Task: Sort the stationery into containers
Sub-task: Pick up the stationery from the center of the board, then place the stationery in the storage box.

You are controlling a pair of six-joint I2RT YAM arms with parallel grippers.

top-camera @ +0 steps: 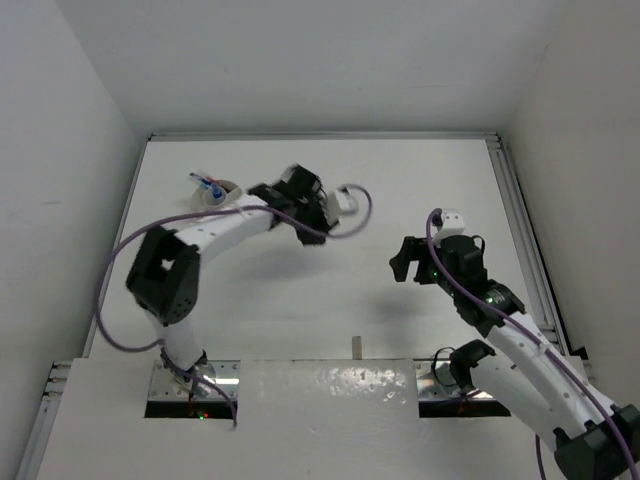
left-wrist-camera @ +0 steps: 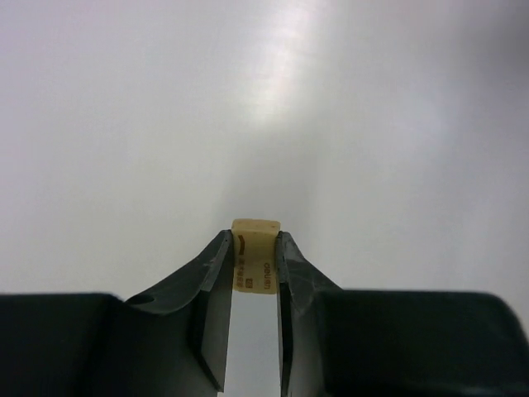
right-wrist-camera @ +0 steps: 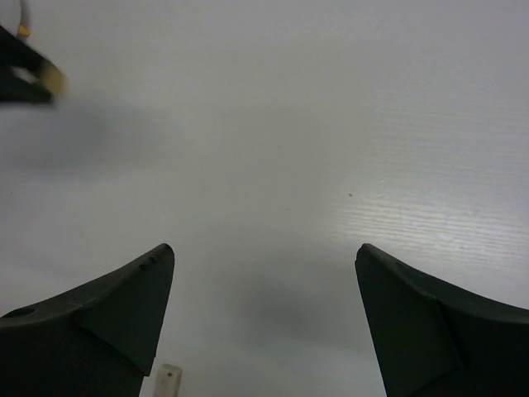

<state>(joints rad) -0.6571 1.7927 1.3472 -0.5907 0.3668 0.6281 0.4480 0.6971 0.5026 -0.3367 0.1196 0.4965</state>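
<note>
Left pincer (left-wrist-camera: pixel 254 238) is clamped on the tan block (left-wrist-camera: pixel 254 258) above the counter (left-wrist-camera: pixel 264 99), white tub (top-camera: pixel 232 187) near on its left, so this arm's nearer, while the right pincer (right-wrist-camera: pixel 264 250) gapes empty, well apart.

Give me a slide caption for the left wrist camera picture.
Left claw gripping a small tan block between its fingers, white table beyond.

I have a plain white counter (top-camera: pixel 400 200) in front of me. At about ten o'clock the round white tub (top-camera: pixel 228 188) sits on it. At six o'clock, near the front edge, a small pale piece (top-camera: pixel 356 346) rests alone.
</note>
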